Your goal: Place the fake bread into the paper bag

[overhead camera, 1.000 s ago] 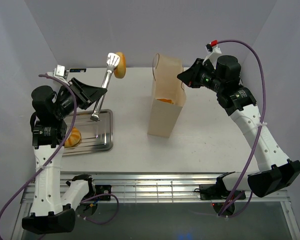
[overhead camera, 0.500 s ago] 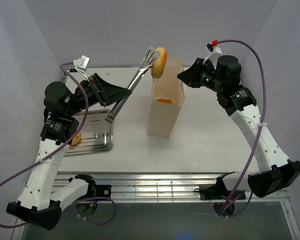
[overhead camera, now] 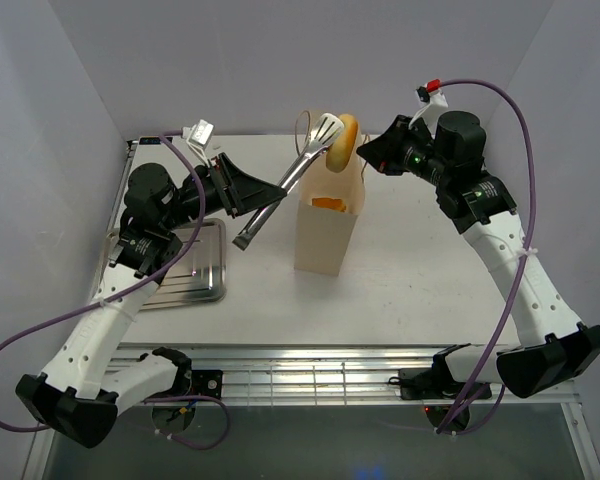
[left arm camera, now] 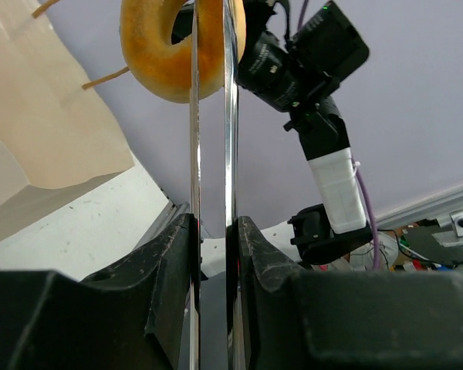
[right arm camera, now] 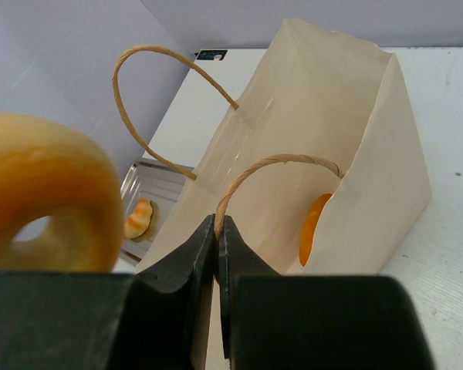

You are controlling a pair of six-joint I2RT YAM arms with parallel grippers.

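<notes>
The paper bag (overhead camera: pixel 325 235) stands upright at mid-table. My right gripper (right arm camera: pixel 217 223) is shut on its near string handle (right arm camera: pixel 278 163), at the bag's right rim (overhead camera: pixel 365 160). My left gripper (left arm camera: pixel 214 231) is shut on long metal tongs (overhead camera: pixel 290 180). The tongs pinch a golden ring-shaped fake bread (overhead camera: pixel 346 140) just above the bag's mouth; the same bread (right arm camera: pixel 46 193) fills the left of the right wrist view. An orange piece of fake bread (right arm camera: pixel 315 227) lies inside the bag. A further piece (right arm camera: pixel 141 218) rests on the tray.
A flat silver tray (overhead camera: pixel 195 285) lies on the table left of the bag, under my left arm. Grey walls close in the table at the back and both sides. My right arm's wrist (left arm camera: pixel 309 54) hangs close to the right of the held bread.
My left arm has swung to the right, carrying the tongs and the ring-shaped bread from beyond the tray to above the bag's mouth. The right gripper has kept hold of the handle.
</notes>
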